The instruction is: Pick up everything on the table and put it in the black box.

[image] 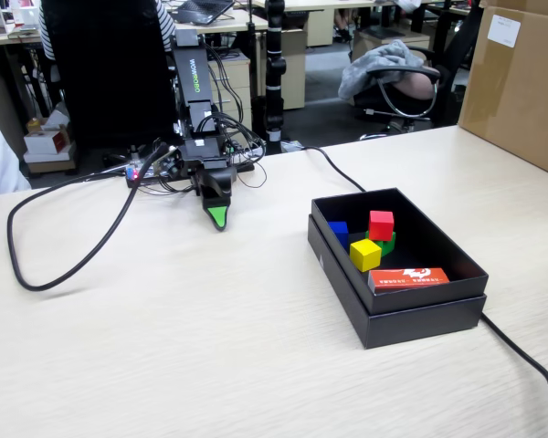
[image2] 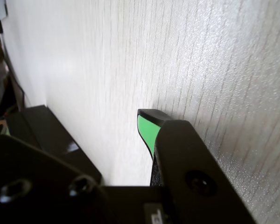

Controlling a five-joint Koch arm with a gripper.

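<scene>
Claw (image: pixel 218 219) sits parked low over the table (image: pixel 164 347) on the left, empty, tips look pressed together. Over to the right, blue cube (image: pixel 338 232), yellow cube (image: pixel 365 255), green cube (image: pixel 386 245) and red cube (image: pixel 381 224) are all in the black box (image: pixel 420 315) already. Nothing left, looks finished.

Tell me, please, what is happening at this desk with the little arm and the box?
Nothing is being handled just now. The gripper hangs low over a bare part of the table, holding nothing, well to the left of the black box in the fixed view. The red cube, blue cube, yellow cube and green cube are clustered inside the box, beside an orange-red packet. No cube remains on the table.
</scene>
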